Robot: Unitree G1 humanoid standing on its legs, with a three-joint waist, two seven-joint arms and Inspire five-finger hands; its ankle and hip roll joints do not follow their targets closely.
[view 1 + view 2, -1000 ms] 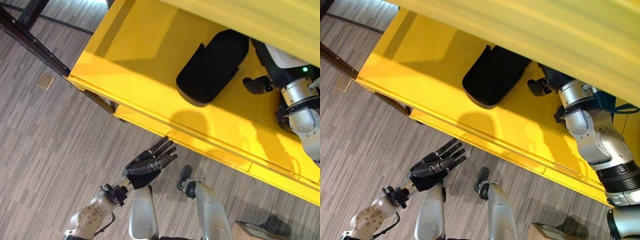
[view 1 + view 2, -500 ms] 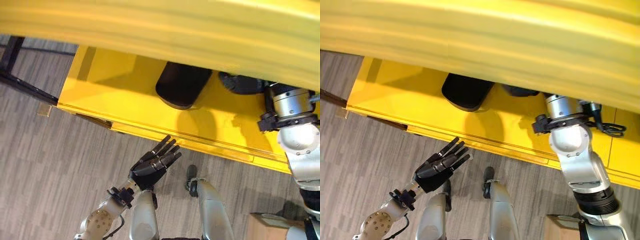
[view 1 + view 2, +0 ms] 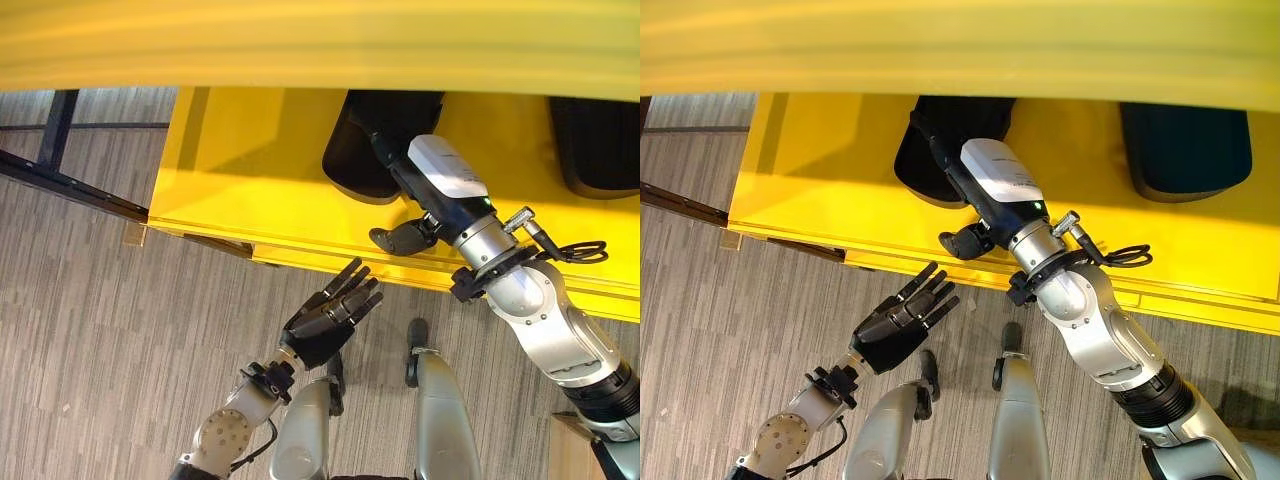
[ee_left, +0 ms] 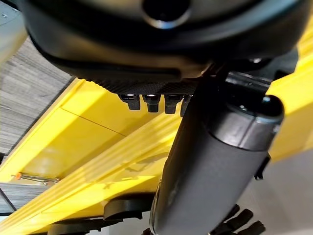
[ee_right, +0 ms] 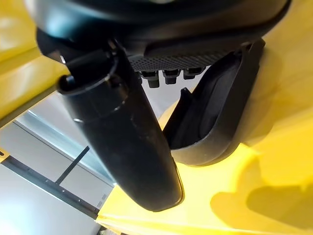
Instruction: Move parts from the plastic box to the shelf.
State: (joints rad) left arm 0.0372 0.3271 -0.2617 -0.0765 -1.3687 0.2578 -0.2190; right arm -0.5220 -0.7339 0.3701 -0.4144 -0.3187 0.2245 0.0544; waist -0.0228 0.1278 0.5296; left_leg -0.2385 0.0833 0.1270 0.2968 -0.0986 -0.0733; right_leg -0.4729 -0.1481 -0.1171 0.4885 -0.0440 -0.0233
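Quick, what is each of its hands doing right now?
Left hand: open, fingers straight, holding nothing, over the floor.
Right hand: at the black part on the yellow shelf; grip cannot be told.

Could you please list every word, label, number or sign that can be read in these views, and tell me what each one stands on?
None can be read.
White cover on the back of the right hand: a few lines of small dark print, too small to read.
Yellow shelf, the two black parts on it, and the left hand: no text or label in sight.
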